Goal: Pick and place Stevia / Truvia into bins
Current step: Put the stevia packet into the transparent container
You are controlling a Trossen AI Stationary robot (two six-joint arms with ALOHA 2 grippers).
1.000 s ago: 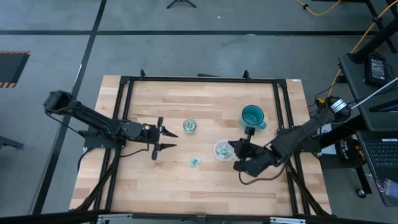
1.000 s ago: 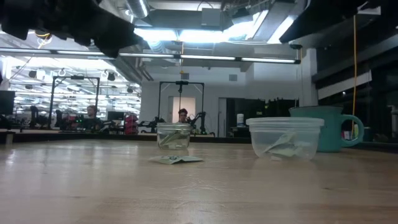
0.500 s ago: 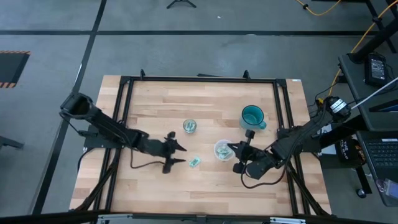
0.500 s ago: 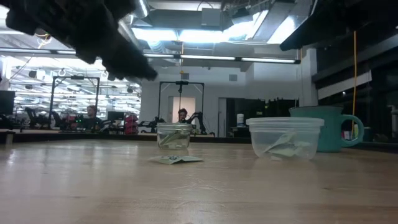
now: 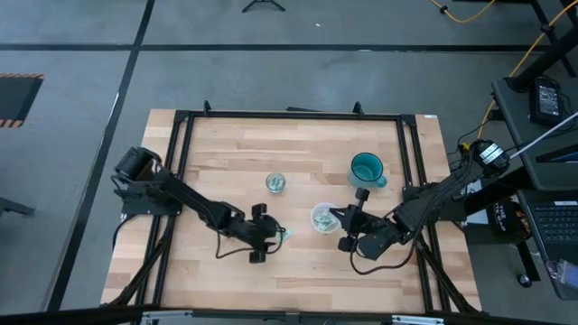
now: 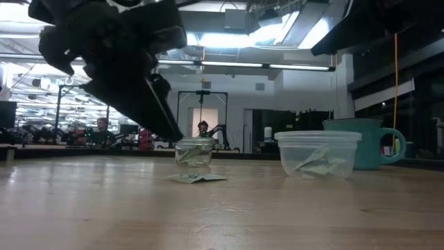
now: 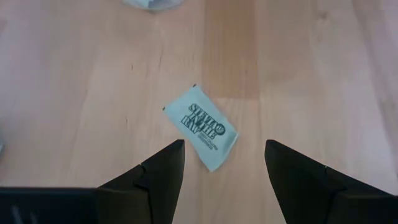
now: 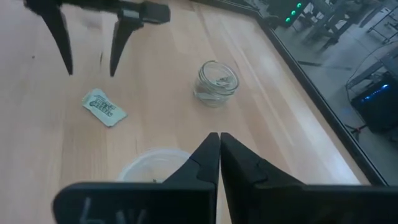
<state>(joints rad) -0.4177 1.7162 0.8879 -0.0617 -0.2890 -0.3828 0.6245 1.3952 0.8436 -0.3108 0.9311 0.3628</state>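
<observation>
The left gripper [image 7: 224,168] hung with its two dark fingers [image 7: 160,174] spread wide, nothing between them, poised above a single Stevia packet [image 7: 201,127] that lay flat on the wooden table [image 5: 226,153], apart from both tips. That packet [image 5: 284,235] sat between the little glass jar [image 5: 275,183] and the table's near edge, just beside the wider plastic cup [image 5: 322,218]. Both bins already had packets inside them. The right gripper [image 8: 219,144] was pinched together on nothing, waiting right next to the plastic cup [image 8: 149,163], with a teal mug [image 5: 367,169] standing farther back behind it.
</observation>
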